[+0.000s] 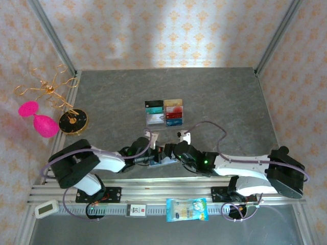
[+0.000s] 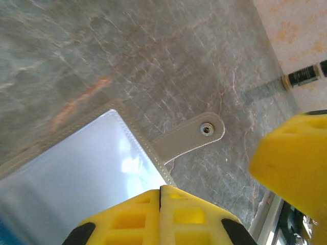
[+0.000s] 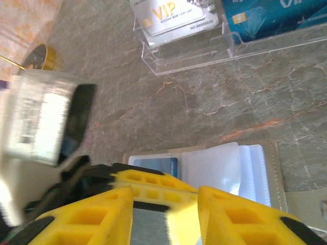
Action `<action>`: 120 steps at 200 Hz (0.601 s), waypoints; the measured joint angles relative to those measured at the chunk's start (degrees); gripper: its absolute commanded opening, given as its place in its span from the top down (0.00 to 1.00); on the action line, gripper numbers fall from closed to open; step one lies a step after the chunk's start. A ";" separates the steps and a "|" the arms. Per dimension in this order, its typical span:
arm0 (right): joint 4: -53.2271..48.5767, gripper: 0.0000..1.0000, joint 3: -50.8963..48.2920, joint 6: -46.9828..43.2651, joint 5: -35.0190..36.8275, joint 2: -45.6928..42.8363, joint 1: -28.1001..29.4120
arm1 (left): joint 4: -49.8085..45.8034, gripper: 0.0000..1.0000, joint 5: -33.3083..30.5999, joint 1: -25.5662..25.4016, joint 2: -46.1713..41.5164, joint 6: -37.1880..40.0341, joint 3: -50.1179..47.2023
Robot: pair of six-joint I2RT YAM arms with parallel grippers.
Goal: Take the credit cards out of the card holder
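Left pincer: closed, tips at the card holder's edge, likely pinning it flat.
Card holder: lies open, near centre of the bench, between both pincers, clear pockets up.
Credit cards: a blue one sits pocketed.
Right pincer: jaws apart above the holder, probably lining up on that card.

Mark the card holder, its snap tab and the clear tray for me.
card holder [image 3: 225, 166]: right wrist view, on its clear inner pockets.
snap tab [image 2: 206, 129]: left wrist view, on the metal stud.
clear tray [image 3: 189, 60]: right wrist view, on its front wall.
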 measured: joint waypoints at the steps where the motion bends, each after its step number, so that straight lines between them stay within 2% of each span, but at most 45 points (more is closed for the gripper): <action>1: -0.04 0.63 -0.04 0.02 0.02 -0.09 0.00 | 0.02 1.00 0.09 -0.02 0.17 0.00 0.11; 25: -1.57 0.65 -0.81 0.90 1.01 -1.14 0.00 | 0.70 1.00 1.66 0.00 4.33 -0.02 1.73; 45: -2.58 0.68 -0.98 1.01 1.20 -2.10 0.00 | 0.66 1.00 1.77 -0.02 2.91 -0.04 1.46; 73: -2.34 0.77 -0.59 -0.44 0.04 -2.82 -0.79 | -1.55 1.00 -0.17 0.00 -7.41 -0.15 -1.09; 101: -2.21 0.83 2.69 -3.67 -7.06 -0.02 -4.17 | -5.33 1.00 -3.98 0.28 -20.39 -0.15 -6.16; 120: -1.92 0.87 6.25 -5.60 -13.11 5.09 -5.33 | -7.69 1.00 -5.33 2.05 -25.49 -0.20 -9.62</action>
